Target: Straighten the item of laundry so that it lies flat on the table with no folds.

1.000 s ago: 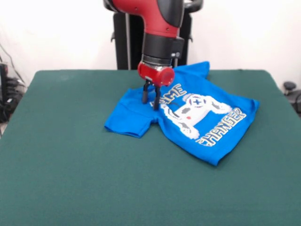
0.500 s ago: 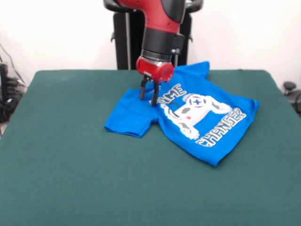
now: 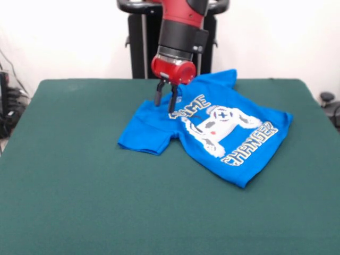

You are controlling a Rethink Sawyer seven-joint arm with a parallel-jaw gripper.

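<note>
The item of laundry, a bright blue T-shirt (image 3: 212, 130) with a white game controller print and "GAME CHANGER" lettering, lies on the dark green table (image 3: 79, 186) right of centre, turned at an angle. Its left sleeve (image 3: 146, 133) is spread out toward the left, and another sleeve points to the back. My gripper (image 3: 165, 103) hangs from the red arm over the shirt's back left part near the collar. It is open, holds nothing, and its fingertips (image 3: 158, 101) are lifted just off the cloth.
The black pedestal (image 3: 141, 48) stands behind the table's far edge. Cables (image 3: 10, 103) hang off the left side, and a dark object (image 3: 326, 98) sits beyond the right edge. Bare felt extends to the left and front of the shirt.
My gripper has risen from the shirt and drifted a little left and back. The shirt has kept its shape and place.
</note>
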